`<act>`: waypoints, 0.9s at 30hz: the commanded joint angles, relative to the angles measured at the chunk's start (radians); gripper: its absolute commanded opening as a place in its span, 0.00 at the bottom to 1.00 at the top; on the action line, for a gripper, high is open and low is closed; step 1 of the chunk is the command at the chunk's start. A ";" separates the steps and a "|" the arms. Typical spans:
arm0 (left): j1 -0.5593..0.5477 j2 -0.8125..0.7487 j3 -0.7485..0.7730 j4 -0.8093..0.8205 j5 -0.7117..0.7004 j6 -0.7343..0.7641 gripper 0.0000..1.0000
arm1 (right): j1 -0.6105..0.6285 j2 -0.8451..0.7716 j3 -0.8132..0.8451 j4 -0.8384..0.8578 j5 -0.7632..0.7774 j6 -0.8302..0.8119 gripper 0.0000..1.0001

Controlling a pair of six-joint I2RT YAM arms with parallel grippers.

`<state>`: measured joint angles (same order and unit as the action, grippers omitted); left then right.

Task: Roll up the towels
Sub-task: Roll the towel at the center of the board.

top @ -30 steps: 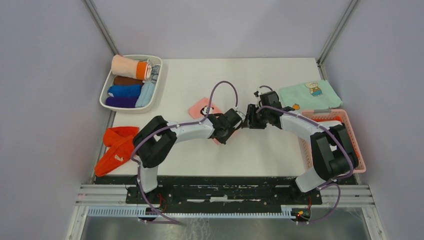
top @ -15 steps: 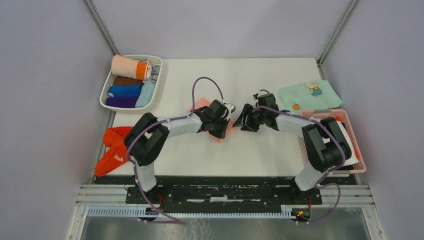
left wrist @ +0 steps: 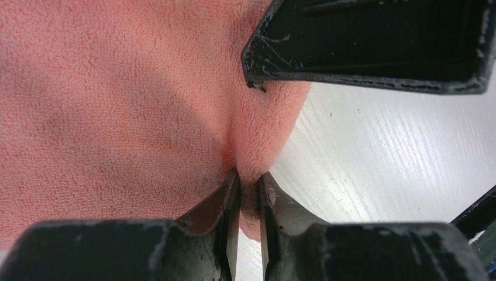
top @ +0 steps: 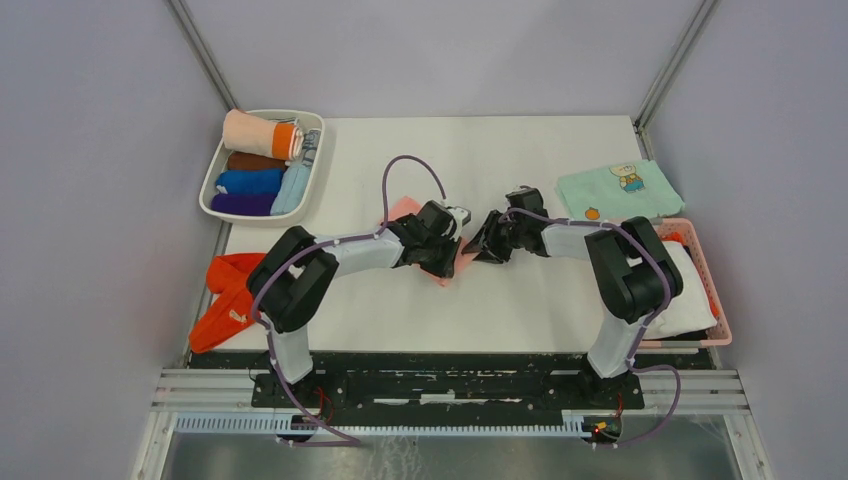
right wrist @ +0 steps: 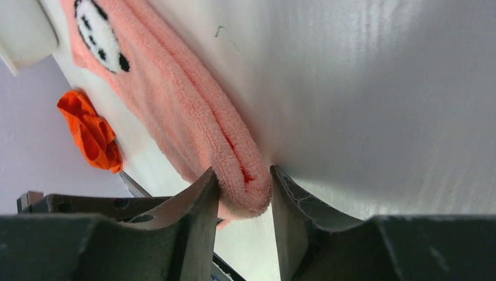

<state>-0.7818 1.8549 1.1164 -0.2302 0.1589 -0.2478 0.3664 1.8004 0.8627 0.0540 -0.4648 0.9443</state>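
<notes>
Roll starting: left fingers (left wrist: 212, 209) and right fingers (right wrist: 196, 213) each clamp an edge fold of the pink panda towel (right wrist: 187, 126); next, judged, tuck it over evenly.

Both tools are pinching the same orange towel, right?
Not orange: both tools are pinching the same pale pink panda towel. The right wrist view shows the right tool on its folded edge, the left wrist view the left tool on a fold.
</notes>
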 commanded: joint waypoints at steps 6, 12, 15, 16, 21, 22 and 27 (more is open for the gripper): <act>-0.070 -0.084 -0.053 -0.031 -0.175 -0.016 0.36 | 0.012 0.008 0.106 -0.207 0.105 0.037 0.22; -0.173 -0.145 -0.061 -0.031 -0.411 0.016 0.56 | 0.022 0.004 0.158 -0.324 0.128 0.073 0.01; -0.237 -0.149 -0.053 -0.020 -0.536 0.039 0.61 | 0.023 0.008 0.189 -0.377 0.135 0.099 0.00; -0.255 -0.148 -0.052 -0.009 -0.576 0.050 0.62 | 0.023 0.009 0.198 -0.395 0.136 0.105 0.00; -0.326 -0.118 -0.049 0.049 -0.742 0.105 0.64 | 0.023 0.018 0.248 -0.480 0.137 0.122 0.00; -0.336 -0.106 -0.045 0.060 -0.764 0.117 0.65 | 0.023 0.022 0.255 -0.490 0.135 0.128 0.00; -0.375 -0.033 -0.008 0.074 -0.843 0.152 0.60 | 0.023 0.037 0.261 -0.496 0.114 0.148 0.00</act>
<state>-1.1355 1.7668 1.0630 -0.2165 -0.5442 -0.1692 0.3870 1.8198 1.0870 -0.4030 -0.3485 1.0588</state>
